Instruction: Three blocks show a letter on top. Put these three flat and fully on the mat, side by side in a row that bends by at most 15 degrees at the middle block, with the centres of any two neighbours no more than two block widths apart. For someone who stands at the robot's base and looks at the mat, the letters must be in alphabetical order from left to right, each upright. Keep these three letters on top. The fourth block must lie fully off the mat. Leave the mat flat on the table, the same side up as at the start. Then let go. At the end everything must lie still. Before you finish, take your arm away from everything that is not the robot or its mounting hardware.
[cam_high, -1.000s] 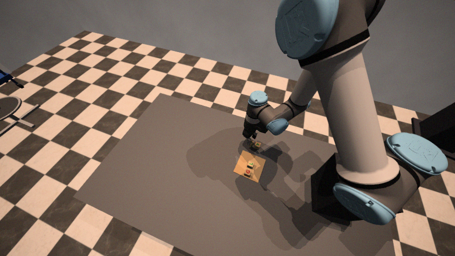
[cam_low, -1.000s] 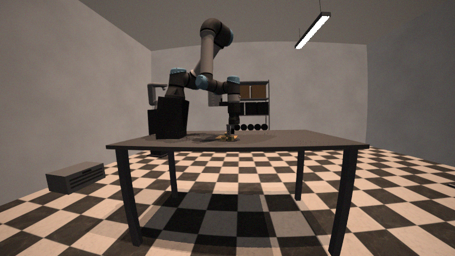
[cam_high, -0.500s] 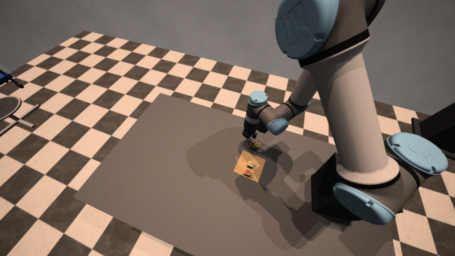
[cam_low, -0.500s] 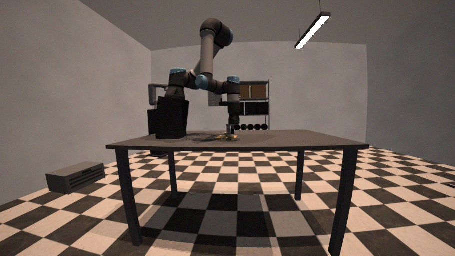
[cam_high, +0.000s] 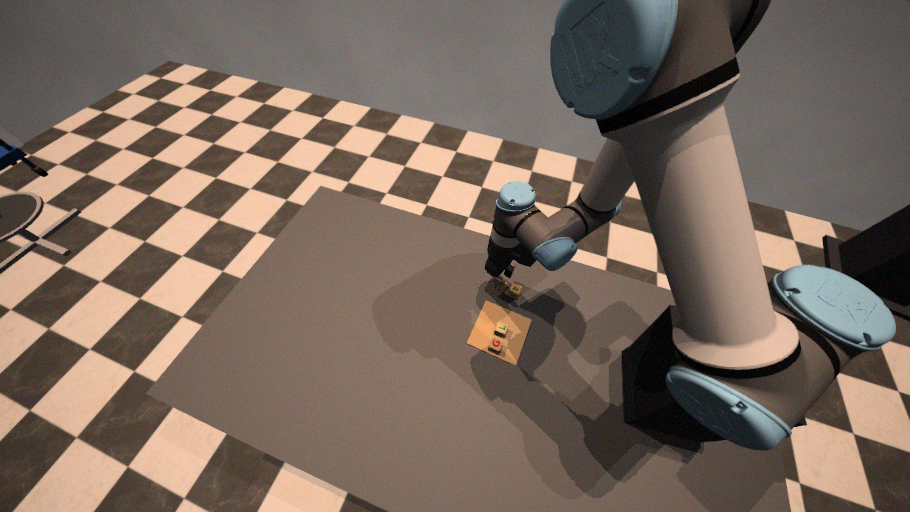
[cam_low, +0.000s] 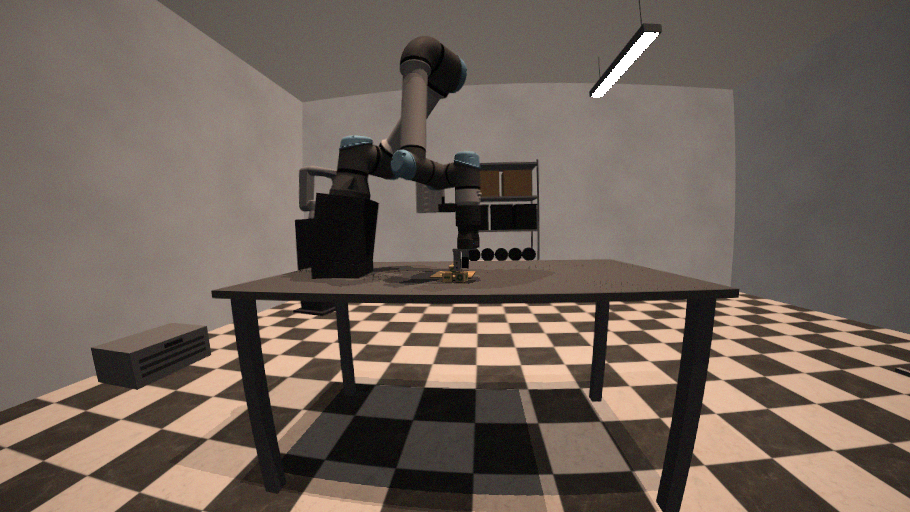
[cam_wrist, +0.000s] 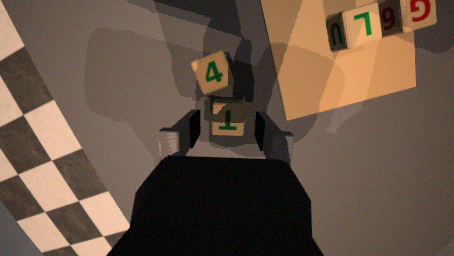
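In the wrist view my gripper is open, a finger on each side of the T block, which lies on the table off the mat; I cannot tell if the fingers touch it. The block with a 4 on top lies just beyond it, tilted in plan, also off the mat. The orange mat is at the upper right, with the L block and the G block side by side on it. In the top view the gripper is just behind the mat, with L and G on the mat.
The robot's base and dark pedestal stand to the right of the mat. The table's edge and the checkered floor show at the left of the wrist view.
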